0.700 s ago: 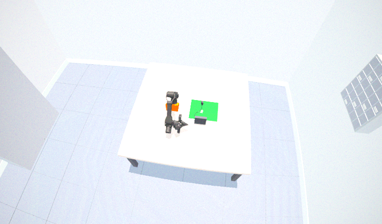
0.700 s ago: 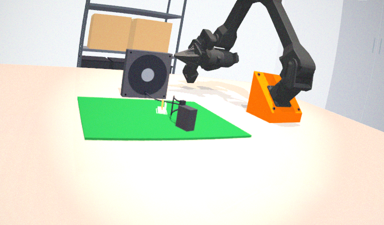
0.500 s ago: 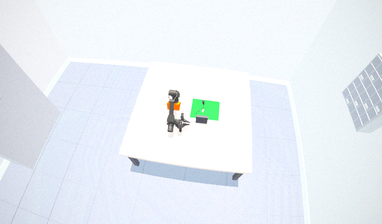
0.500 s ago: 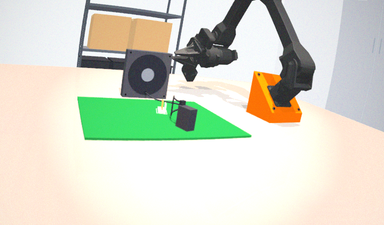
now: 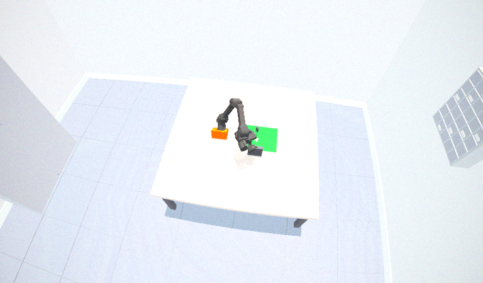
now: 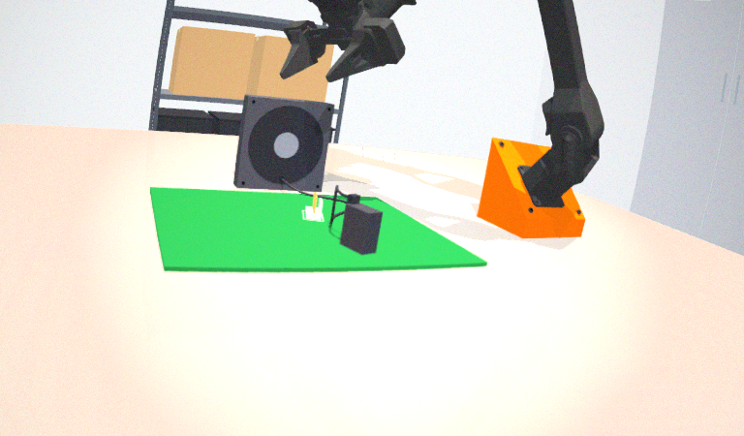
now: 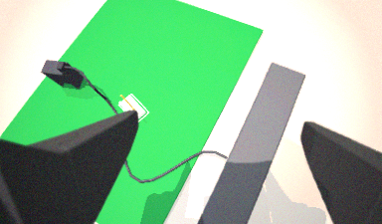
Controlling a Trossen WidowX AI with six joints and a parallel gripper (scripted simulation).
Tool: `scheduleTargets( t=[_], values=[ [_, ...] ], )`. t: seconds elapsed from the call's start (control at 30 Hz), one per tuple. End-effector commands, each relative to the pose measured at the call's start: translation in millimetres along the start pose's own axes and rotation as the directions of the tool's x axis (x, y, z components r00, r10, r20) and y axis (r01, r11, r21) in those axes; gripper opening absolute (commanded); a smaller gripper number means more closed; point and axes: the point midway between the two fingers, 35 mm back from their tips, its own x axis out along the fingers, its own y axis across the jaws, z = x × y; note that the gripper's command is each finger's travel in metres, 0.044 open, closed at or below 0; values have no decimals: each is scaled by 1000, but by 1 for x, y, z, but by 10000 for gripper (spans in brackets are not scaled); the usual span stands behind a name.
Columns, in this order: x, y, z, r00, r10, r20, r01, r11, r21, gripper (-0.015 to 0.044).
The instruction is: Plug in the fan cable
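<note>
The green board (image 5: 270, 139) (image 6: 230, 236) (image 7: 189, 50) lies flat on the table. The header (image 6: 313, 215) (image 7: 134, 107), white with yellow pins, stands on it with nothing on its pins. The dark block-shaped plug (image 5: 256, 128) (image 6: 360, 229) (image 7: 65, 75) is off the header, near one board edge. The thin dark cable (image 7: 144, 181) runs from it to the square fan (image 5: 255, 152) (image 6: 286, 145) (image 7: 256, 124), which stands upright beside the board. My gripper (image 5: 254, 141) (image 6: 305, 77) (image 7: 218, 123) is open and empty, high above the fan and board, clear of the plug.
The arm's orange base block (image 5: 219, 134) (image 6: 502, 196) stands on the table (image 5: 213, 180) (image 6: 328, 343), to the side of the board. A shelf rack with cardboard boxes (image 6: 213, 61) stands behind the table. The arm's shadow falls beside the fan.
</note>
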Motion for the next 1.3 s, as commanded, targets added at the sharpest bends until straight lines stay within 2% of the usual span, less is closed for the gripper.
scheduleTargets(
  t=[0.0, 0.1, 0.23, 0.43, 0.87, 1.17, 1.27],
  values=[
    [28, 45, 38, 971, 52, -233, -135, 924, -358, 440],
    [43, 79, 58, 930, 58, -363, -260, 801, -540, 440],
    [58, 130, 79, 855, 38, -518, -449, 553, -701, 440],
    [69, 208, 94, 731, -41, -681, -674, 110, -730, 440],
    [71, 211, 93, 725, -45, -687, -682, 90, -726, 440],
    [136, 208, 32, 721, -34, -692, -686, 103, -720, 440],
    [141, 208, 26, 721, -32, -692, -687, 104, -720, 440]
  ],
)
